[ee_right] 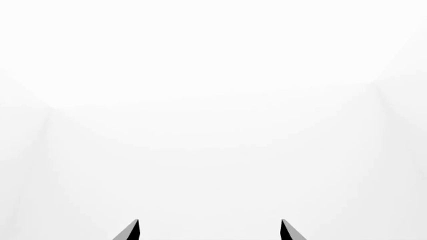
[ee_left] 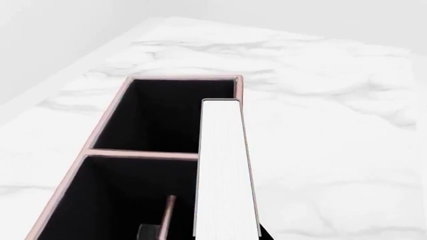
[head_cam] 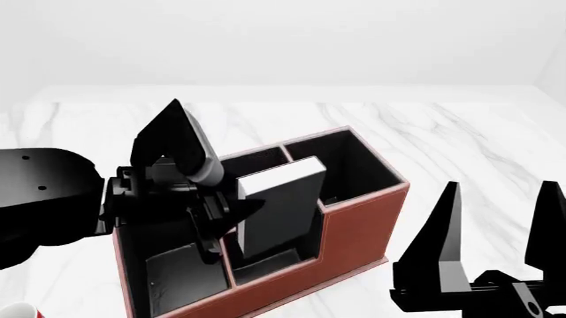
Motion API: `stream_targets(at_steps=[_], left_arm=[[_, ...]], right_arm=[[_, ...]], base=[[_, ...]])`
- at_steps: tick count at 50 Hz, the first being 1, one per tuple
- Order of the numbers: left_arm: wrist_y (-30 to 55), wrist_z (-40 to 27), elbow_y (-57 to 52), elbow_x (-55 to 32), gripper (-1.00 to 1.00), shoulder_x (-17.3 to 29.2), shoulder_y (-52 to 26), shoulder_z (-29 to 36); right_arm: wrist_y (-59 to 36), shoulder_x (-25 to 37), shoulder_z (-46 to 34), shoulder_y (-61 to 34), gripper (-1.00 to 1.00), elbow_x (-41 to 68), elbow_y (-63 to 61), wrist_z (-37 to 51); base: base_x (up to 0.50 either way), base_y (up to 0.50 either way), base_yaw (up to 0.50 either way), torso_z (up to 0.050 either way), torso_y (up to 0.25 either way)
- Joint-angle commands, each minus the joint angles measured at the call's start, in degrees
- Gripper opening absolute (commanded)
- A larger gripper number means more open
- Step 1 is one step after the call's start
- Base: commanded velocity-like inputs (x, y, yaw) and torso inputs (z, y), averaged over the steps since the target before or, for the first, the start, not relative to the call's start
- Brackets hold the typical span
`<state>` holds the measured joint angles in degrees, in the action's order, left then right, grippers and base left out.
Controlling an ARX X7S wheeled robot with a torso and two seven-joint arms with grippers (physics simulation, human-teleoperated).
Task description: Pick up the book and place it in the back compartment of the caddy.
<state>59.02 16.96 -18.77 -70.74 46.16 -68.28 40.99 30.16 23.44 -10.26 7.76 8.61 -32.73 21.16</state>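
Right claw [head_cam: 500,222] nearest the lens, parked low at the near right with its two black fingers spread wide, nothing between them, pointing at blank white in its own wrist view. Just beyond, near wall of the caddy [head_cam: 354,232], reddish-brown outside, black inside, sitting on the marbled bench [head_cam: 460,132]. Left claw [head_cam: 208,199] reaching in from the left, one long finger sticking up, the other low and pointing at the book [head_cam: 278,212]; whether closed on the cover or only beside it, cannot tell from here. Book standing nearly upright, tilted a touch, lower end down inside a middle compartment by the stepped wall, white page edges [ee_left: 223,170] running along the caddy's long side in the left wrist view. Farther back, taller end compartment [head_cam: 354,165], black and seemingly vacant. Red-and-white sliver at the bottom left corner, too little to name.

Looks like the placing step, book carried over the caddy but not yet at the rear slot. Next call: lift clear of the divider, shift back, lower straight, then release.
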Motion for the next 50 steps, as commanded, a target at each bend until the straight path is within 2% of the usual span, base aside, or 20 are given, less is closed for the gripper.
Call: stream_targets(at_steps=[1,33,50], left_arm=[[-2.0,0.8,0.2,0.5,-1.00,-1.0,0.5,-2.6],[-4.4,2.4,3.2,5.1,-1.00,-4.0,-0.7,-0.7],[-5.4,3.0,3.3,6.4,-1.00,-3.4,0.5,0.2]], right_arm=[[-0.1,-0.8,1.0,-0.1,1.00,-0.9,-0.1,-1.0],[0.3,-0.5,0.8,-0.2,1.00,-0.8,0.5,-0.7],[0.3,-0.5,0.5,-0.3,1.00,-0.9,0.8,-0.5]], base=[[0.00,0.00,0.00,0.000,0.011],[0.00,0.00,0.00,0.000,0.001],[0.00,0.00,0.00,0.000,0.000]])
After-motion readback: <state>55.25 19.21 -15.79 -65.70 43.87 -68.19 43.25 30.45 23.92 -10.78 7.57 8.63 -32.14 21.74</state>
